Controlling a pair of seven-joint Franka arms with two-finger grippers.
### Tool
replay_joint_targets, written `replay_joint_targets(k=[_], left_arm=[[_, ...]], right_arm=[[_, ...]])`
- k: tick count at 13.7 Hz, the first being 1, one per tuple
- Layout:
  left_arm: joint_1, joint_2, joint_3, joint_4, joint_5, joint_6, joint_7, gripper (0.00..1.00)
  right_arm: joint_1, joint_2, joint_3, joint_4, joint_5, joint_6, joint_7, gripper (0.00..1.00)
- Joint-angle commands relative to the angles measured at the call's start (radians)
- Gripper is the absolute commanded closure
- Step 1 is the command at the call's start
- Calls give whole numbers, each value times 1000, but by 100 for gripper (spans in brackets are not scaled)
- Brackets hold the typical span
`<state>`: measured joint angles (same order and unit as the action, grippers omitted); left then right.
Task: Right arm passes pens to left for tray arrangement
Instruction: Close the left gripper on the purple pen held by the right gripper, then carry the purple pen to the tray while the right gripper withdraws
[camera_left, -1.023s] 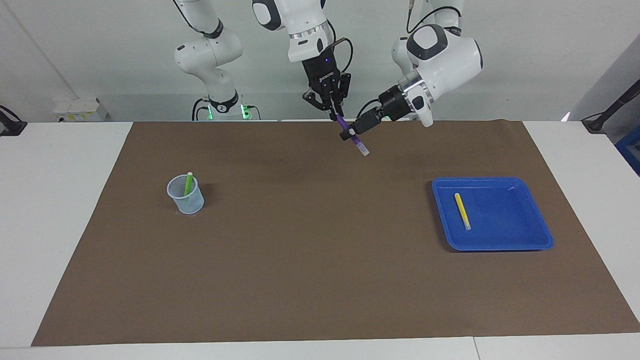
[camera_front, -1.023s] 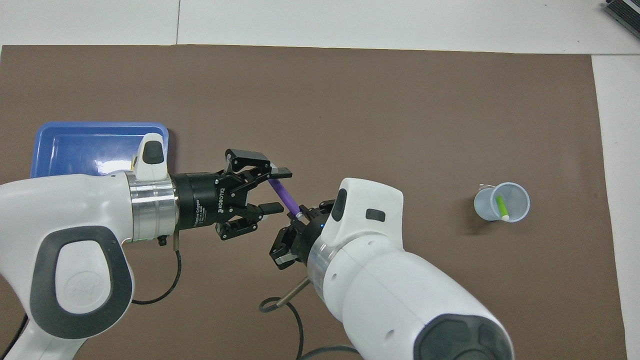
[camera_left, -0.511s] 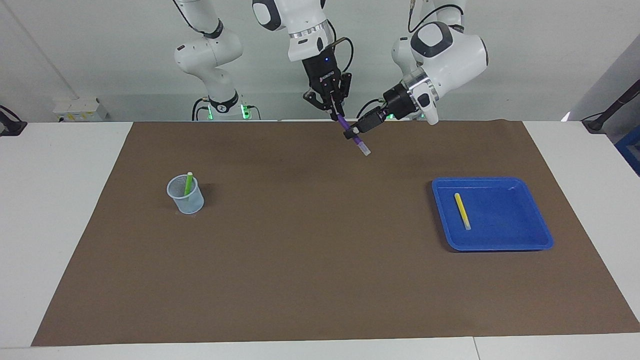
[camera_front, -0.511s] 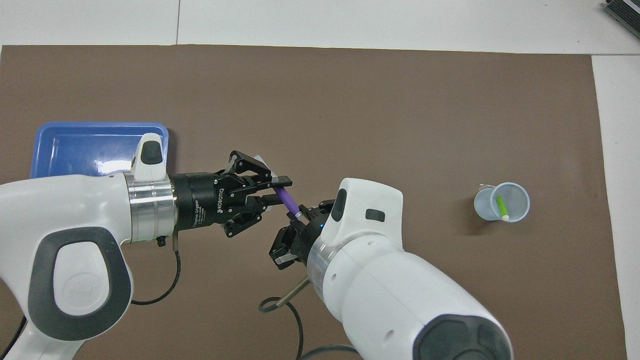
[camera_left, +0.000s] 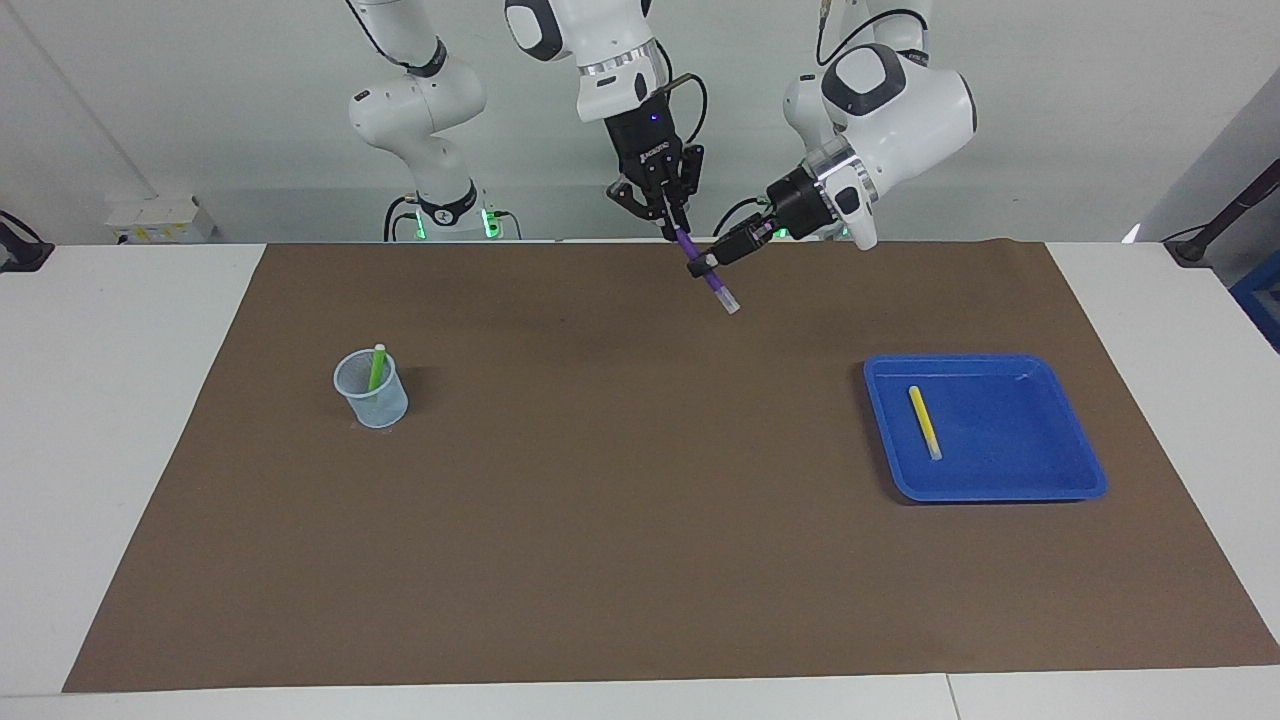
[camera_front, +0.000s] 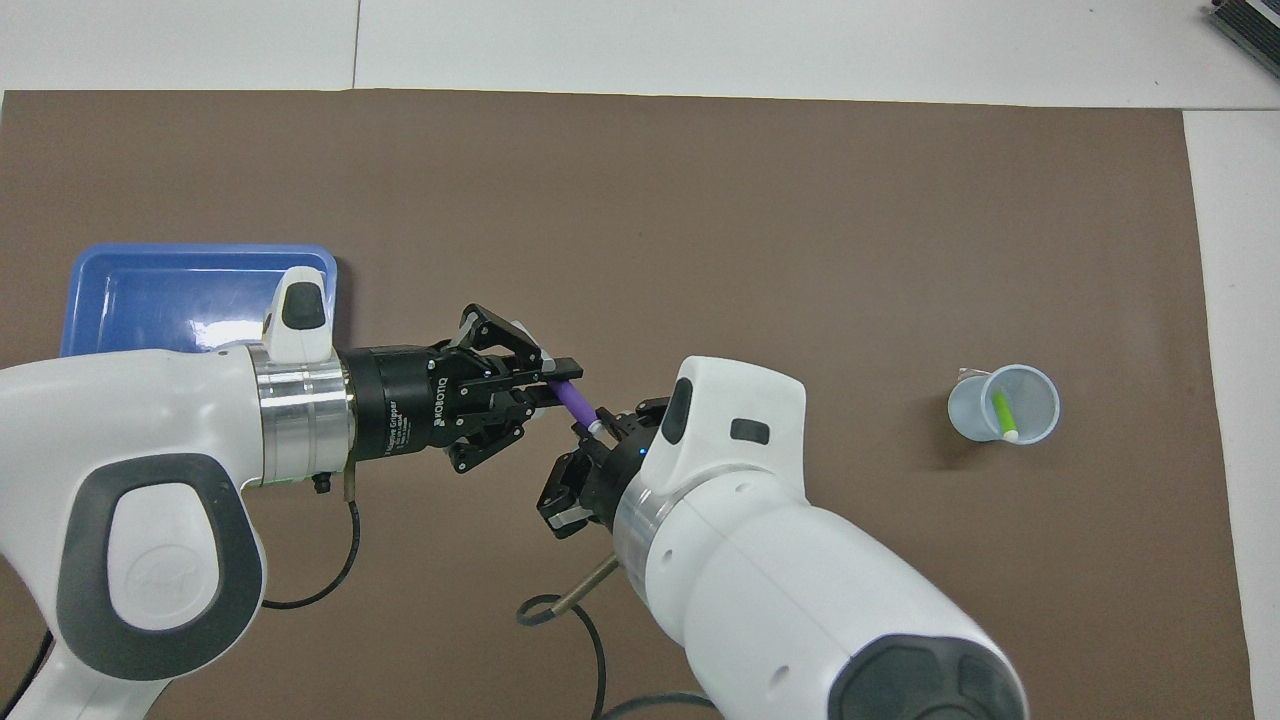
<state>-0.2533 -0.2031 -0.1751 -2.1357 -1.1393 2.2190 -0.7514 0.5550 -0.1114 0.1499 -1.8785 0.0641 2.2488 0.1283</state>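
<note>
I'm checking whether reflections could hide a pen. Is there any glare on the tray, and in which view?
Overhead view: a white glare patch on the tray floor, beside the left arm's wrist. Facing view: only a faint sheen, and the yellow pen shows plainly.

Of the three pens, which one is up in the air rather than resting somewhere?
The purple pen, gripped by both the right gripper and the left gripper. The yellow pen lies in the tray; the green pen stands in the cup.

"ROBOTIQ", seemingly, on the left gripper body
</note>
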Motion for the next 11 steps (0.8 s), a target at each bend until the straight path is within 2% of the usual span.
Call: replay_joint_targets(k=[1,5,9,11], left_arm=[[9,-33,0,-7,-11,-22,-14,100],[9,-33,0,-7,-8,-21,-6,100],[9,-32,-1,-9,149,-42,3,100],[9,-33,-1,-7,303,-105,29,100]], right_arm=[[-13,-2,-1,-14,6,3,25,1],[-41,-1,-7,-14,7,-20,16,0],[-96,-13,-9,-14,8,-197,-5,0],[-151,-22,-10,-14,8,-300,-62,0]])
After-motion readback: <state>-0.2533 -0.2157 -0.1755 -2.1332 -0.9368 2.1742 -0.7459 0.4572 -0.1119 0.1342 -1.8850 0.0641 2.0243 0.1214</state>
